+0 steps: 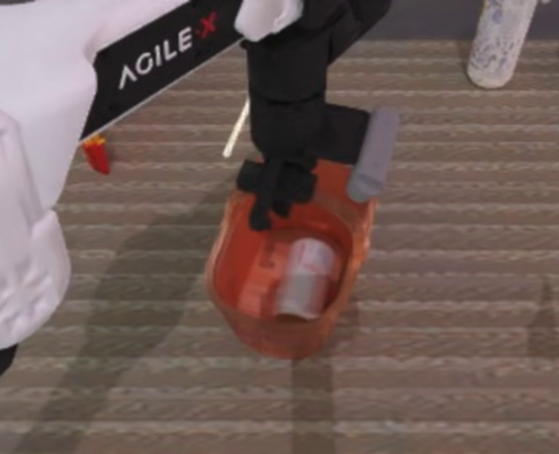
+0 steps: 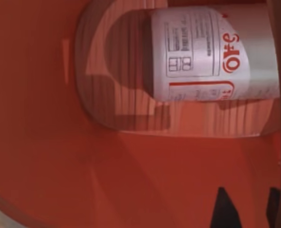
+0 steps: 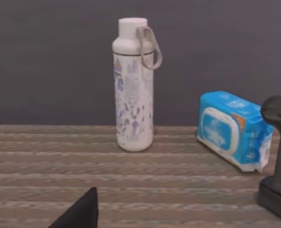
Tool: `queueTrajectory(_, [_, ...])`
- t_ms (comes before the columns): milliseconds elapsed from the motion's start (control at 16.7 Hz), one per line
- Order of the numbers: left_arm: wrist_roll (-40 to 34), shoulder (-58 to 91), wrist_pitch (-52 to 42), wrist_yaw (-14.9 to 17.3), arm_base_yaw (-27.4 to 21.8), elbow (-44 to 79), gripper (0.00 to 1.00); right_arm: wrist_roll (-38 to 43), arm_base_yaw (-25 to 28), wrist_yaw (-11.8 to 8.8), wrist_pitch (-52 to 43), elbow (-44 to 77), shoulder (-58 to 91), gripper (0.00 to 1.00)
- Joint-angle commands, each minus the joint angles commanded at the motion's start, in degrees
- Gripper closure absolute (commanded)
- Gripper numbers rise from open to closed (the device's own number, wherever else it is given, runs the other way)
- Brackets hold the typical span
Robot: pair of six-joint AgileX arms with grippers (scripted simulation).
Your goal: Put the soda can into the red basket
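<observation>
Now you see the soda can [image 1: 305,279] lying on its side on the floor of the red basket [image 1: 224,274], near its right wall. Your left claw [image 1: 271,203] hangs over the basket's far end, just above the rim, fingers apart and holding nothing, with the can below and nearer. Open tabletop [image 1: 449,312] surrounds the basket. Your right claw's state you cannot tell; its wrist camera faces a white bottle [image 3: 133,90] and a blue wipes pack [image 3: 233,129].

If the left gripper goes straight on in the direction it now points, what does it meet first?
Probably the floor of the red basket, just beside the soda can. The left gripper points down into the basket, open, and the can lies on its side a little off its line; depth is unclear.
</observation>
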Motion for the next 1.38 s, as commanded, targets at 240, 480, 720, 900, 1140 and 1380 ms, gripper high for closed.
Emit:
queueTrajectory(240, [0.0,0.0,0.0,0.0,0.0,0.0,1.0,0.0,0.0,0.0,0.0,0.0,0.0,0.0])
queueTrajectory(480, [0.0,0.0,0.0,0.0,0.0,0.0,1.0,0.0,0.0,0.0,0.0,0.0,0.0,0.0])
queueTrajectory(720, [0.0,0.0,0.0,0.0,0.0,0.0,1.0,0.0,0.0,0.0,0.0,0.0,0.0,0.0])
queueTrajectory(900, [0.2,0.1,-1.0,0.0,0.3,0.9,1.0,0.0,0.0,0.0,0.0,0.0,0.0,0.0])
queueTrajectory(1140, [1.4,0.2,-8.0,0.0,2.1,8.1,1.0,0.0,0.0,0.0,0.0,0.0,0.0,0.0])
queueTrajectory(1380, [2.0,0.1,-11.8,0.0,3.2,11.8,1.0,0.0,0.0,0.0,0.0,0.0,0.0,0.0])
